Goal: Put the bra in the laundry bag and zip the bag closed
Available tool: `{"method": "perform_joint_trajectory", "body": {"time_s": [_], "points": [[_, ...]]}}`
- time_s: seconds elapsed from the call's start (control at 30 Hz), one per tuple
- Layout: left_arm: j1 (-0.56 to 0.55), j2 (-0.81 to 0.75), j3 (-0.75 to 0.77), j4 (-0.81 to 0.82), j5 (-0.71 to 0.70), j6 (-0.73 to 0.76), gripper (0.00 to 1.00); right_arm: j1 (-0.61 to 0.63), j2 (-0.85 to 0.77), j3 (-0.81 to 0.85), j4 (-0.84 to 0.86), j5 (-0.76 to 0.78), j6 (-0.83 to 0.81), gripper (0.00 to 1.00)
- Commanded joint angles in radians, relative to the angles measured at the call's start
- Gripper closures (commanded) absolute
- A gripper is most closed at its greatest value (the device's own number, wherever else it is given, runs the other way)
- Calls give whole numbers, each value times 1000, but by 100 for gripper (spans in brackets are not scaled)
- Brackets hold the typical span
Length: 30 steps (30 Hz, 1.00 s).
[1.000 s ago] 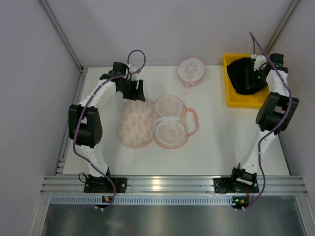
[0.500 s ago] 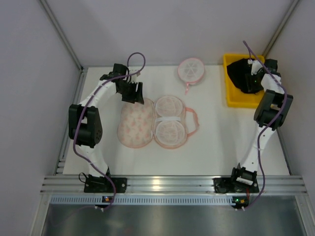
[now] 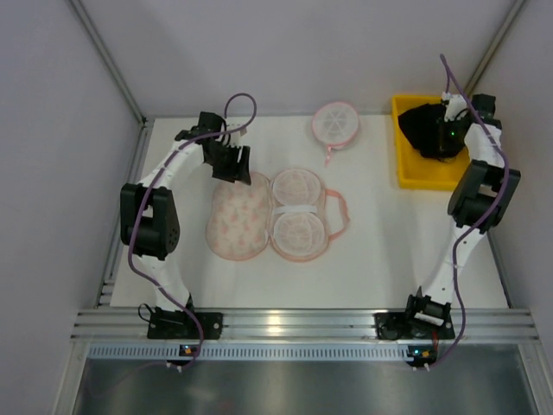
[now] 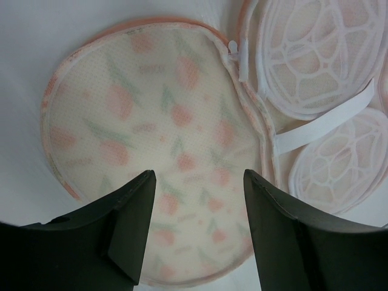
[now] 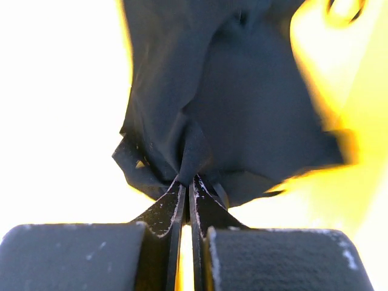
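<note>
The black bra (image 3: 425, 130) lies in the yellow bin (image 3: 413, 169) at the back right. My right gripper (image 3: 445, 134) is shut on a fold of the bra (image 5: 242, 103), its jaws (image 5: 189, 182) pinched together on the dark fabric. The laundry bag (image 3: 238, 220) lies open in the middle of the table, its speckled cream half on the left and the two white mesh domes (image 3: 298, 212) on the right. My left gripper (image 3: 235, 164) hangs open just above the back edge of the speckled half (image 4: 157, 133), touching nothing (image 4: 197, 182).
A small round white mesh disc with a pink rim (image 3: 335, 123) lies at the back centre. The bag's pink zip trim loops out at its right side (image 3: 341, 207). Grey walls close in on both sides.
My right gripper has closed on the bra in the bin. The left arm has hardly moved.
</note>
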Motion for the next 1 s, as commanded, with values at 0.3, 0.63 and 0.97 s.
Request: {"method": "perform_joint_trajectory", "body": {"time_s": [0.3, 0.63, 0.97], "points": [[-1, -23, 164, -1, 73, 70, 27, -47, -463, 40, 51, -311, 293, 100], [2, -52, 184, 17, 115, 90, 15, -30, -620, 37, 75, -452, 437, 100], [49, -65, 167, 31, 121, 9, 6, 153, -703, -84, 135, -460, 520, 100]]}}
